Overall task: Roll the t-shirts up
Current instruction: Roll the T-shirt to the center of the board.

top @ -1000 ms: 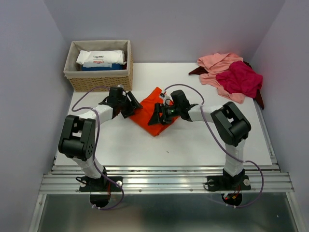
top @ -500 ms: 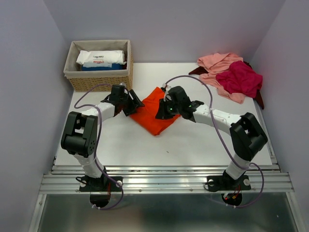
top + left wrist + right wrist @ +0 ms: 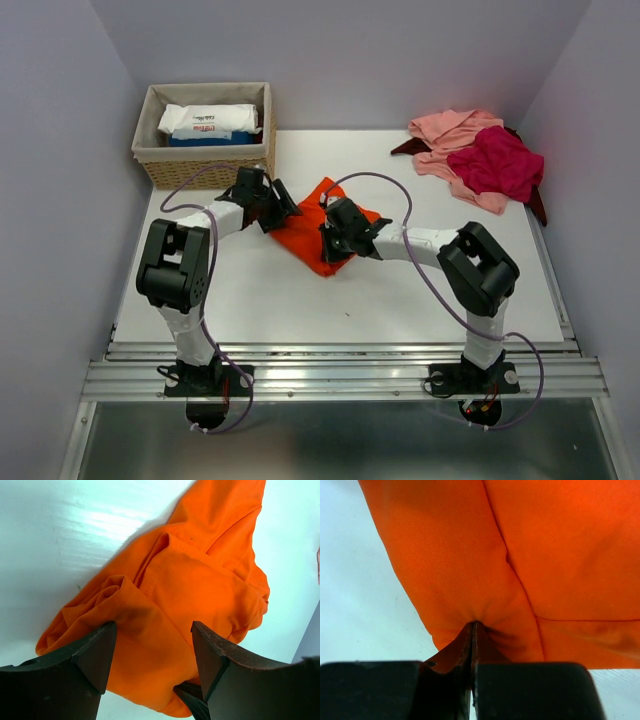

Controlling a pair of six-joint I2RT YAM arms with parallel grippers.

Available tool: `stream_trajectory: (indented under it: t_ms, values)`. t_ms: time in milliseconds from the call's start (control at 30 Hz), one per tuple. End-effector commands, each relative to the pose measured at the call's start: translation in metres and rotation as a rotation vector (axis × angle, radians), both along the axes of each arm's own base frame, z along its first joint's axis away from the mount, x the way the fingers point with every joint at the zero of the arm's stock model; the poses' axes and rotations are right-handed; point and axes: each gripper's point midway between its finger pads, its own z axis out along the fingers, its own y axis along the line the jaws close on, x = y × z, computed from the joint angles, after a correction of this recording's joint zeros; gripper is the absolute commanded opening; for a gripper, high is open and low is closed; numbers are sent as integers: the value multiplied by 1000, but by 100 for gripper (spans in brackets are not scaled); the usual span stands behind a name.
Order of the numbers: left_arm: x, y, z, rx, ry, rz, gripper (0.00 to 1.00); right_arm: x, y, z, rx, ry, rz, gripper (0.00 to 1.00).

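As right fingers (image 3: 459, 651) pinch — t-shirt (image 3: 560, 555) puckers

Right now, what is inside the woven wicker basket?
A white plastic packet lies on a blue item, mostly covered; the woven wicker basket's walls hide anything lower.

No text legible; white packet (image 3: 208, 120) in wicker basket (image 3: 205, 168) carries small red printed label; lettering too small to make out from top view.

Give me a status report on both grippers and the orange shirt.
Right gripper shut on the orange t-shirt, pinching an edge. Left gripper open at its left end. Shirt bunched mid-table, not yet rolled. Other shirts piled far right, nothing blocking.
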Motion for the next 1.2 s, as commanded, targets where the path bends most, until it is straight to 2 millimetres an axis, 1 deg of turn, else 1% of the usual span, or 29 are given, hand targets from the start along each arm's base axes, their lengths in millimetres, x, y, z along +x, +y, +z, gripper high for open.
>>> stream_trajectory:
  t_ms: [0,33,67,100,133,167,200,233,267,300,333,367,400,433,467,533,567,600,633,667,700,800,933,1000,1067,1100,1133,1167]
  values:
    - [15,2,35,47,-83,-28,73,2,-18,9,-103,-83,-50,1]
    - [16,2,43,50,-95,-29,73,0,-14,16,-100,-101,-42,1]
    - [17,3,52,53,-109,-31,73,5,-17,25,-110,-131,-60,3]
    - [16,4,68,60,-135,-34,73,1,-11,40,-106,-170,-42,4]
    - [15,6,76,66,-146,-31,73,1,-10,48,-113,-196,-42,7]
    - [14,8,84,73,-158,-29,73,5,-13,54,-146,-241,-60,17]
    - [11,12,99,89,-182,-21,73,5,-12,63,-179,-287,-43,23]
    - [12,15,106,95,-203,-14,73,3,-14,62,-213,-304,-53,30]
    - [7,19,108,108,-194,-6,73,0,-12,67,-278,-355,-39,39]
    - [5,24,120,122,-219,8,73,0,-11,68,-308,-374,-31,41]
    - [0,27,120,132,-209,12,73,0,-11,62,-349,-385,-13,43]
    - [-3,30,123,134,-213,18,73,-2,-7,65,-370,-408,-11,47]
    - [-7,33,131,133,-230,22,73,-1,-8,63,-385,-413,-6,47]
    - [-12,37,127,139,-214,30,73,-2,-5,59,-405,-425,13,48]
    - [-15,39,129,140,-216,37,73,1,-7,59,-421,-440,10,55]
    - [-24,46,128,149,-214,55,73,-3,-2,55,-450,-462,37,59]
    - [-29,49,132,148,-220,65,73,-1,-6,49,-491,-471,46,63]
    - [-33,54,125,160,-208,75,74,0,-6,45,-503,-471,47,64]
    - [-35,58,122,163,-198,98,73,0,-7,41,-517,-471,55,64]
    - [-37,62,120,165,-191,115,73,-2,-3,35,-519,-471,72,63]
    - [-41,66,113,167,-175,133,73,-4,-4,29,-524,-465,79,64]
    - [-44,71,106,151,-154,163,73,-5,-4,16,-528,-457,94,64]
    - [-51,80,88,183,-108,210,73,-9,-7,-1,-538,-441,110,62]
    - [-57,84,77,193,-82,232,73,-11,-9,-9,-548,-429,106,52]
    - [-60,83,72,186,-72,230,73,-11,-8,-9,-539,-425,97,38]
    - [-62,81,69,177,-68,221,73,-12,-5,-9,-522,-417,103,24]
    - [-67,75,64,149,-60,193,73,-15,0,-6,-490,-406,108,13]
    - [-70,71,61,130,-56,182,73,-15,1,-3,-479,-407,100,9]
